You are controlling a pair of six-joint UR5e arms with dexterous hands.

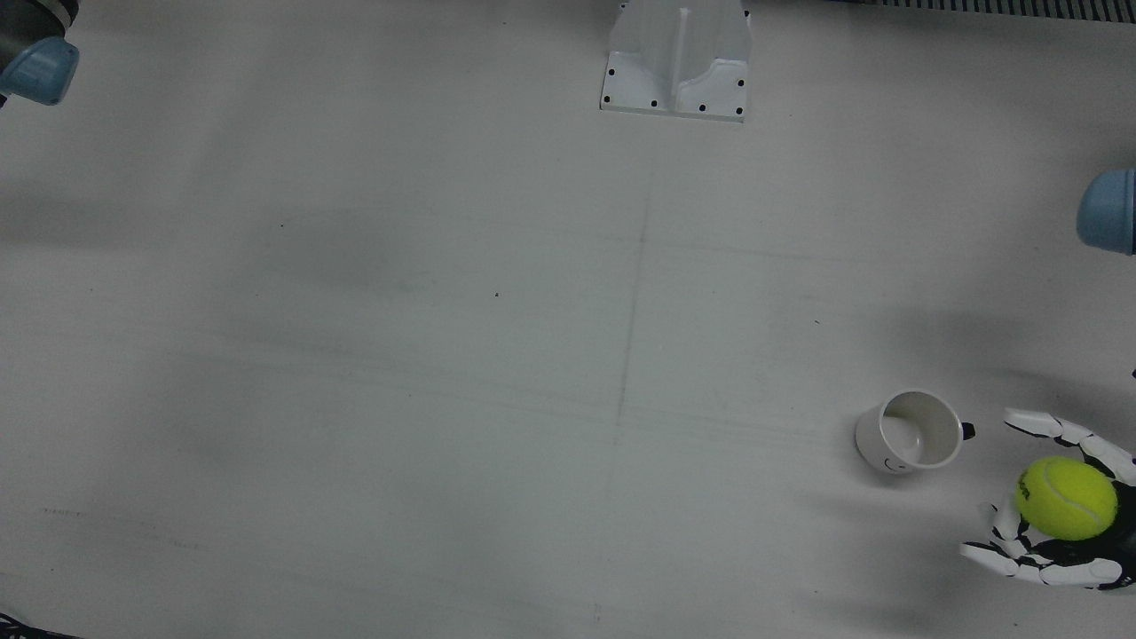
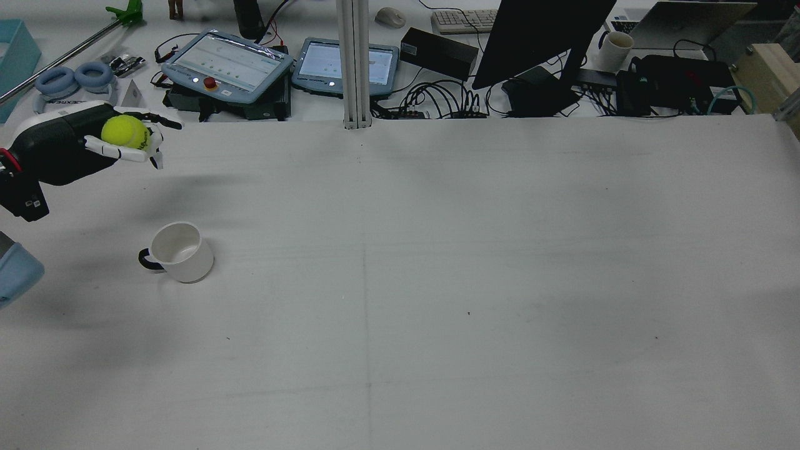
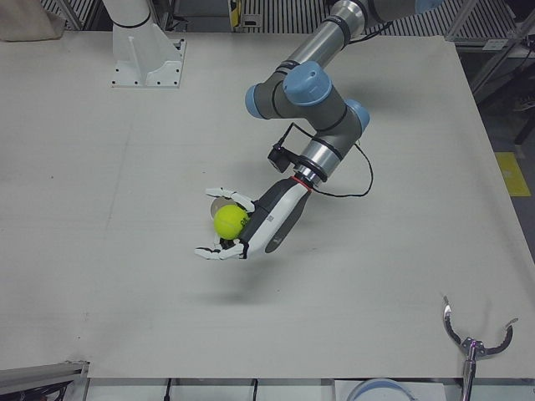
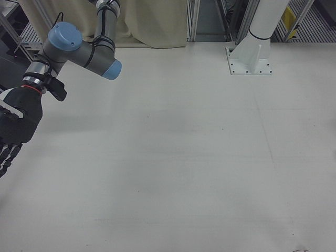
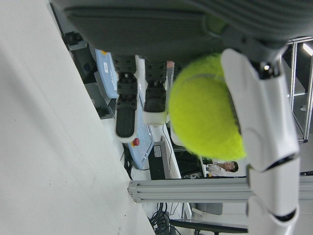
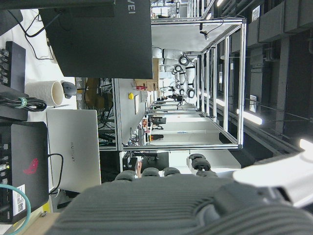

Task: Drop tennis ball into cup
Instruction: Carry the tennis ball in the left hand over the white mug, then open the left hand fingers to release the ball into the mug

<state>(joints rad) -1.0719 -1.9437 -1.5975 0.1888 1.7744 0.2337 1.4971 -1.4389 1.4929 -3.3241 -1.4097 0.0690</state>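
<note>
- cradling the ball [image 1: 1066, 498], the left robot hand [image 1: 1056, 524] has fingers curled round it
- best centred over the cup [image 1: 911, 431] before letting go

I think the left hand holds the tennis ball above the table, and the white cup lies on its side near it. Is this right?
Not quite. The cup stands upright on the table, its opening facing up, as the rear view shows. The rest holds: the left hand holds the tennis ball above the table, near the cup.
</note>
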